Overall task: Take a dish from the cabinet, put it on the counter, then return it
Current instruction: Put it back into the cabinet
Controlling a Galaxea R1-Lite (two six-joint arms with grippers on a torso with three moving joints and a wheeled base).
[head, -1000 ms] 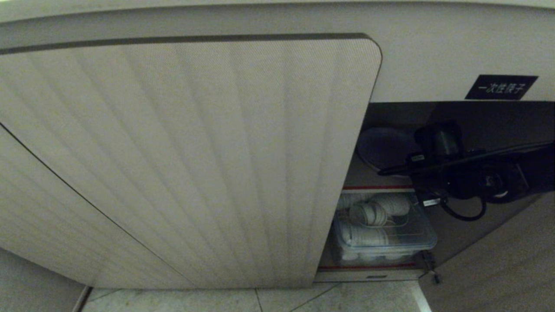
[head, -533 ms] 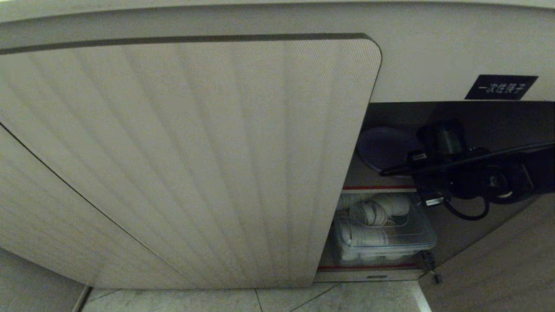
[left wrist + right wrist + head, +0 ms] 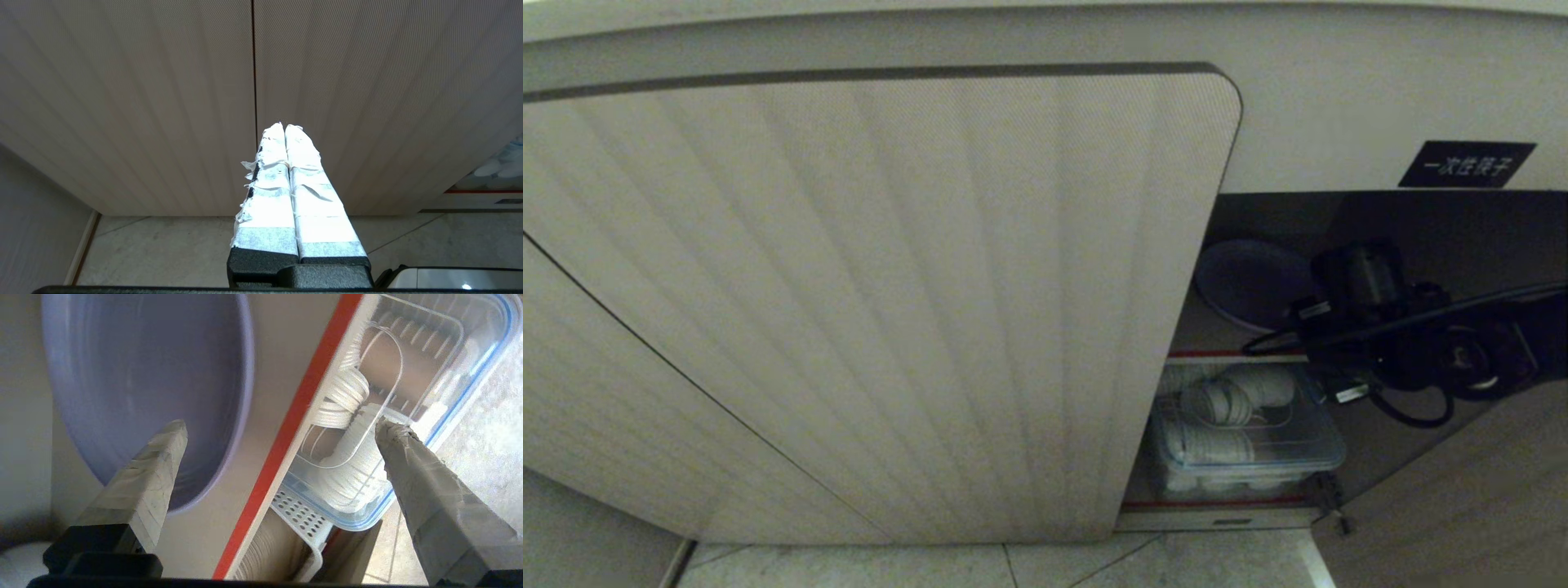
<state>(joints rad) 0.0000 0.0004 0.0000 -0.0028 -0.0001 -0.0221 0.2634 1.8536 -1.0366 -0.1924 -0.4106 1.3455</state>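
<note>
The lavender dish (image 3: 1245, 282) lies flat on the upper, red-edged shelf (image 3: 1233, 354) inside the open cabinet (image 3: 890, 286). My right arm (image 3: 1405, 343) reaches in from the right, just beside the dish. In the right wrist view my right gripper (image 3: 281, 426) is open and holds nothing. One of its fingers (image 3: 155, 469) hovers over the dish (image 3: 143, 375), the other over the box below the shelf edge (image 3: 294, 412). My left gripper (image 3: 284, 126) is shut and empty, parked facing a ribbed door. The counter is out of view.
A clear box with a blue-rimmed lid (image 3: 1245, 437) holds white stacked ware on the lower shelf, beside a perforated white tray (image 3: 298, 514). A black label (image 3: 1466, 163) sits above the opening. The right door (image 3: 1462, 490) stands open beside my arm. Tiled floor (image 3: 1094, 563) lies below.
My right arm has drawn slightly to the right and lower, so more of the dish shows. The dish and the left arm have not moved.
</note>
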